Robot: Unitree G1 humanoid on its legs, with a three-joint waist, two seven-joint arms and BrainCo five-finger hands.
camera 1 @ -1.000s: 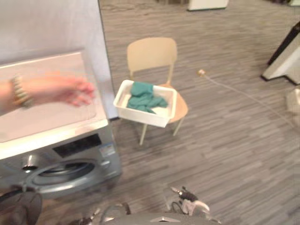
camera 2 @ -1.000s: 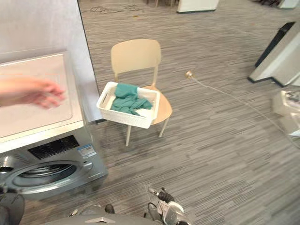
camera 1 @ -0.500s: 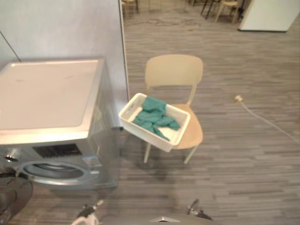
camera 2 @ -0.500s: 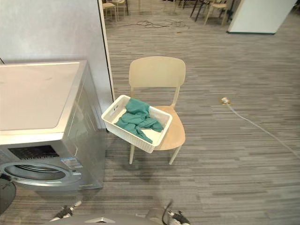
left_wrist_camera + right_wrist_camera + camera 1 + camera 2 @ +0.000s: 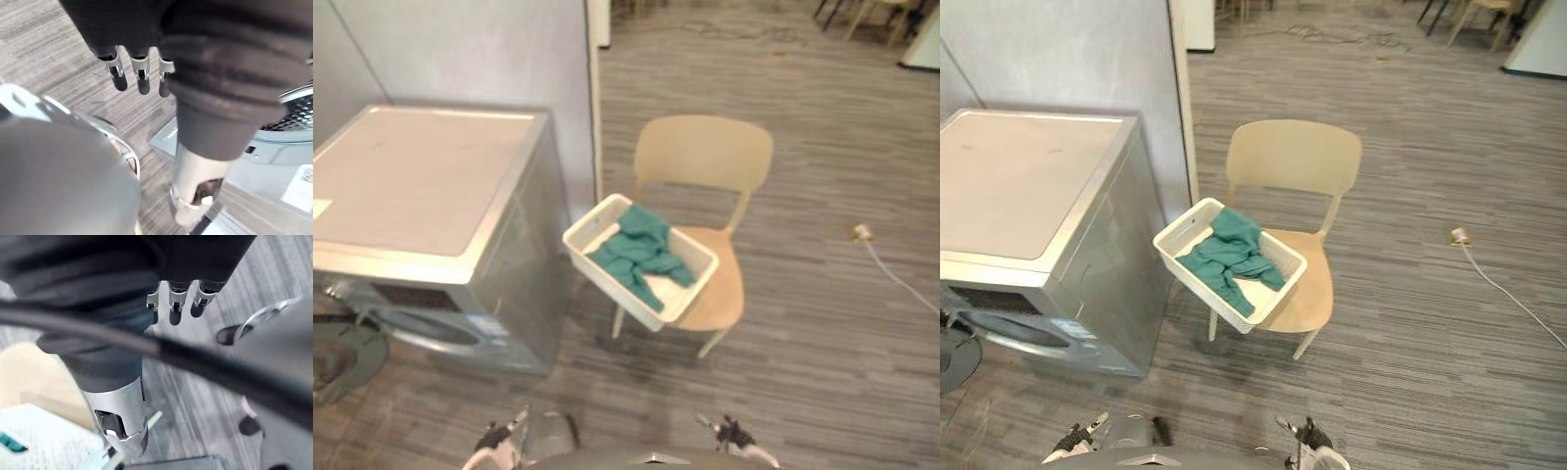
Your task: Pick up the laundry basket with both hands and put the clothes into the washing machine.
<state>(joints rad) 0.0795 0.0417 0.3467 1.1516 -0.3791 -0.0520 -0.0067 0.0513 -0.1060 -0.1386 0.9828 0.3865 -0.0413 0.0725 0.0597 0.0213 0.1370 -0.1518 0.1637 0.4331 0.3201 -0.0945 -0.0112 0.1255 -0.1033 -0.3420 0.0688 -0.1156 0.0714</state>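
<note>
Basket (image 5: 1197, 292) sits skewed on chair (image 5: 1293, 157) seat, one corner overhanging toward washer (image 5: 1028, 181). Green clothes (image 5: 1226, 257) are heaped inside. Chair stands just beside washer, so the carry looks short, and the seat lifts the basket to reach height. Door (image 5: 342, 354) appears swung open, ready for loading. Left hand (image 5: 143, 73) and right hand (image 5: 175, 303) hang low, well apart from basket, fingers loose and straight, holding nothing. Judged: approach under way.

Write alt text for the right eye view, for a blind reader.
A white laundry basket of green clothes sits on a beige chair, overhanging the seat's edge. A silver washing machine stands to its left.
</note>
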